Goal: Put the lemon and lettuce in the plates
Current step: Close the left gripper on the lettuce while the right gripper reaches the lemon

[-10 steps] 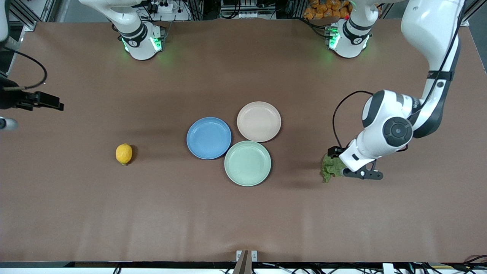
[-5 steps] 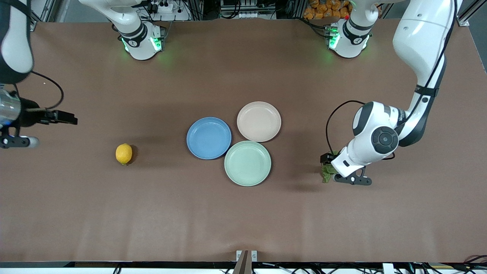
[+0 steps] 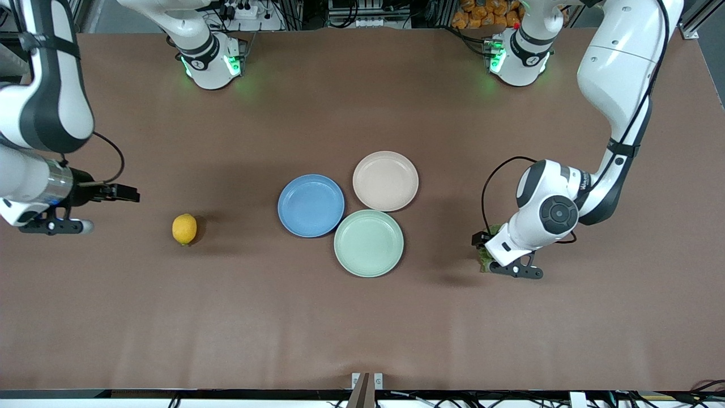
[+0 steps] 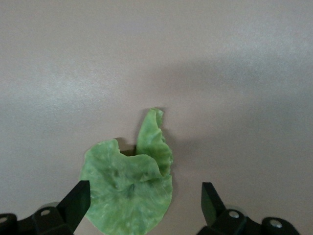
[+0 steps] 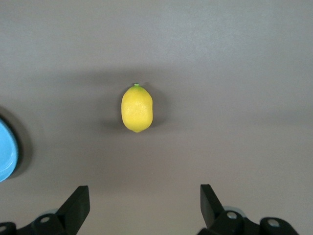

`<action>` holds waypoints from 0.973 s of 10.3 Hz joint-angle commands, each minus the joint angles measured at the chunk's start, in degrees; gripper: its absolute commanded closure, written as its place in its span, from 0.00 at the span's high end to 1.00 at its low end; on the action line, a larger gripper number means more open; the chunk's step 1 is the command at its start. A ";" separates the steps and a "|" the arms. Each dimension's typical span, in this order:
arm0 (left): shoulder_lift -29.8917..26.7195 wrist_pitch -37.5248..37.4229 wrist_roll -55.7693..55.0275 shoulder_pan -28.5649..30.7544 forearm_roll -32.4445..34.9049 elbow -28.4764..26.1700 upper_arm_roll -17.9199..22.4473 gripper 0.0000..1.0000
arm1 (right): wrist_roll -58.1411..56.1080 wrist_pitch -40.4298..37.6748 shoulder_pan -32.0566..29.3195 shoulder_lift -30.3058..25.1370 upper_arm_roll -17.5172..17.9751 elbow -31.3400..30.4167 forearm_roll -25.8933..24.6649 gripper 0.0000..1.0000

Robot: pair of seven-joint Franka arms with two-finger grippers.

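The lemon [image 3: 184, 229] lies on the table toward the right arm's end; it also shows in the right wrist view [image 5: 137, 107]. My right gripper [image 3: 127, 194] is open and empty [image 5: 144, 198], in the air short of the lemon. The lettuce [image 3: 484, 263] lies toward the left arm's end, mostly hidden under my left hand. My left gripper [image 3: 481, 241] is open [image 4: 144, 196] just over the leaf [image 4: 129, 191], one finger on each side of it. The blue plate [image 3: 311, 205] and the beige-pink plate [image 3: 386, 181] sit empty at mid-table.
A mint-green plate [image 3: 369, 243] touches both plates, nearer to the front camera. The blue plate's rim [image 5: 6, 152] shows at the edge of the right wrist view. Bare brown table lies around the lemon and the lettuce.
The right arm has swung in from the table's end toward the lemon. The left hand has shifted over the lettuce and covers more of it. Lemon, lettuce and plates have not moved.
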 commanded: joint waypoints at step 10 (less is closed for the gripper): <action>3.66 1.37 -0.28 -0.73 5.37 0.43 0.51 1.00 | 0.82 29.15 2.48 5.35 0.41 -16.52 2.21 1.00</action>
